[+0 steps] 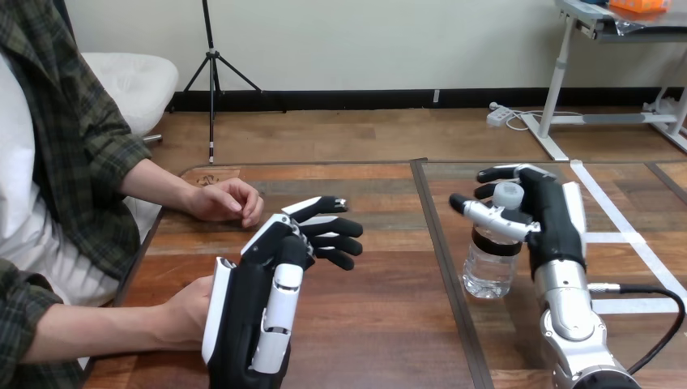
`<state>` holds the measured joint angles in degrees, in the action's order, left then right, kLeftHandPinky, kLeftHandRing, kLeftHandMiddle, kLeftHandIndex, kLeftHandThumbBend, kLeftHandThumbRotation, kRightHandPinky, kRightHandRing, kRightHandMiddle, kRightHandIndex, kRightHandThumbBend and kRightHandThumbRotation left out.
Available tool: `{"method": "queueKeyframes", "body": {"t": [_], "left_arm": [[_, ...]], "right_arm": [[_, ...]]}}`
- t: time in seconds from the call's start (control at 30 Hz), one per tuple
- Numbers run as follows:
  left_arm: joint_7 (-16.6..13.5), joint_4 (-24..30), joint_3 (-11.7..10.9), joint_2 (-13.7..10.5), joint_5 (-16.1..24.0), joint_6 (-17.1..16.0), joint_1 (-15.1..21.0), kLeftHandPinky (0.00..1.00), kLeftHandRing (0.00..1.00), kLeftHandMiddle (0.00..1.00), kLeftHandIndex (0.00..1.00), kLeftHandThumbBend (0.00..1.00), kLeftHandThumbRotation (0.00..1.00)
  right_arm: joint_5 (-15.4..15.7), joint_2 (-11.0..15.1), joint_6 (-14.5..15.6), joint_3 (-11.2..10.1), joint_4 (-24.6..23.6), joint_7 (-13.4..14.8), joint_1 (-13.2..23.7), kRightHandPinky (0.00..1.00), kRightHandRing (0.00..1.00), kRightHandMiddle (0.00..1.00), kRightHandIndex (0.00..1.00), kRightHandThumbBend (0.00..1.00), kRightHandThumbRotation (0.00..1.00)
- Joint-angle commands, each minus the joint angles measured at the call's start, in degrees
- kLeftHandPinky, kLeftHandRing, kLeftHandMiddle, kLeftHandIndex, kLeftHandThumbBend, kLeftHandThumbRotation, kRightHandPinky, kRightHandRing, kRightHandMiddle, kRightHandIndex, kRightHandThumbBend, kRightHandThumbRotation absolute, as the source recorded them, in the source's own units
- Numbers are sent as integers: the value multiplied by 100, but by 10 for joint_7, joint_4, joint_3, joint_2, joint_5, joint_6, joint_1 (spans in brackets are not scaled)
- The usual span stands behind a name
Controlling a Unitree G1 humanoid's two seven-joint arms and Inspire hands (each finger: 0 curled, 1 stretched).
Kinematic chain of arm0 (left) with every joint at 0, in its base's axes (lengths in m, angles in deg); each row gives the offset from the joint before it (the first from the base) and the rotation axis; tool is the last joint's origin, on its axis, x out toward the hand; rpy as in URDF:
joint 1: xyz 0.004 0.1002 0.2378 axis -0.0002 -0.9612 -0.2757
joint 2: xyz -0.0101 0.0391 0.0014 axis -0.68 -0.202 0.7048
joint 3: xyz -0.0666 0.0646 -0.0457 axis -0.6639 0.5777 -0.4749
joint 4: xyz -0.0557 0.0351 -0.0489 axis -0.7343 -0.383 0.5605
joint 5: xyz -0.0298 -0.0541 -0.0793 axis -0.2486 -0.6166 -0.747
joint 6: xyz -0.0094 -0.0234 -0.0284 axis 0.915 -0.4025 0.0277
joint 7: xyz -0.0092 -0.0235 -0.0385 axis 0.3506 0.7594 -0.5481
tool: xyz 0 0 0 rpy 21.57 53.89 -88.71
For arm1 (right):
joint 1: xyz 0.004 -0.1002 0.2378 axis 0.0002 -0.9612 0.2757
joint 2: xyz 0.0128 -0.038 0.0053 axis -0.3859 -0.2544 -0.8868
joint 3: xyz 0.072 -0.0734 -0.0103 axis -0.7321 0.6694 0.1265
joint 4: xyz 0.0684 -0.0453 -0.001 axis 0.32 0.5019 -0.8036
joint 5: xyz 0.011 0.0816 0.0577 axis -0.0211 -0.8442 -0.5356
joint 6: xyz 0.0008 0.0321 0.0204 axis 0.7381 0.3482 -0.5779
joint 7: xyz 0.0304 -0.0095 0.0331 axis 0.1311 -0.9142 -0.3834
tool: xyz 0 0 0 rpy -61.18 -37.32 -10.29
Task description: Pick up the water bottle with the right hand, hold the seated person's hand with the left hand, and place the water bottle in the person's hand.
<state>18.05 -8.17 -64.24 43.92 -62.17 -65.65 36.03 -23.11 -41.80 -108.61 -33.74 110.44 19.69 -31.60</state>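
Clasping the water bottle (489,267) at its neck: right hand (552,215), thumb across the front. Left hand (271,284) released, fingers straight, just beside person's near hand (188,312).

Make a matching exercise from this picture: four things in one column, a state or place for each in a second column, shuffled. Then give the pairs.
Things
1. bottle
2. left hand
3. right hand
4. person's upper hand

States or places
A. open, fingers straight, holding nothing
B. resting on the table near its far left edge
C. standing on the table's right part
D. curled round the bottle

Pairs: 1-C, 2-A, 3-D, 4-B
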Motion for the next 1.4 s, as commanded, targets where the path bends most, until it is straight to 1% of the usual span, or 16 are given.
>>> {"method": "queueKeyframes", "body": {"t": [0.0,0.1,0.13,0.27,0.47,0.57,0.67,0.73,0.87,1.0,1.17,1.37], "left_arm": [[-5,19,0,23,5,0,17,48,57,62,69,31,93],[-7,21,0,23,8,1,15,48,57,62,68,31,93],[-8,21,0,23,9,0,16,48,57,62,69,31,93],[-7,20,2,22,6,0,16,48,57,62,69,31,93],[-6,16,3,20,5,-3,18,49,57,62,69,31,94],[-7,15,2,20,7,-3,18,49,58,62,69,32,94],[-6,14,2,19,7,-5,19,49,58,62,70,33,94],[-5,14,2,19,6,-5,19,49,58,62,70,33,94],[-8,14,0,18,11,-5,20,49,59,63,70,34,94],[-7,11,-1,17,11,-9,22,50,59,63,70,33,94],[-9,12,-1,17,13,-8,22,50,60,63,70,31,95],[-9,12,-2,16,15,-9,23,51,60,63,70,32,95]], "right_arm": [[14,16,1,16,-28,-12,20,62,67,72,73,82,0],[14,17,2,16,-27,-15,16,67,72,76,77,84,0],[15,18,3,17,-26,-16,15,70,75,78,79,84,0],[28,23,14,27,-24,-13,13,75,79,82,82,84,0],[41,30,23,37,-22,-20,8,82,84,87,87,83,0],[46,33,27,41,-20,-24,6,84,86,89,88,83,0],[48,37,25,44,-18,-35,2,86,88,90,90,82,0],[50,39,33,46,-16,-37,1,88,90,92,92,82,2],[59,44,34,54,-15,-37,-2,89,91,93,93,83,3],[54,47,48,51,-13,-53,-3,90,92,94,94,83,5],[56,52,60,52,-15,-64,-5,93,94,95,95,83,5],[66,61,67,59,-20,-71,-11,90,94,95,94,84,6]]}}
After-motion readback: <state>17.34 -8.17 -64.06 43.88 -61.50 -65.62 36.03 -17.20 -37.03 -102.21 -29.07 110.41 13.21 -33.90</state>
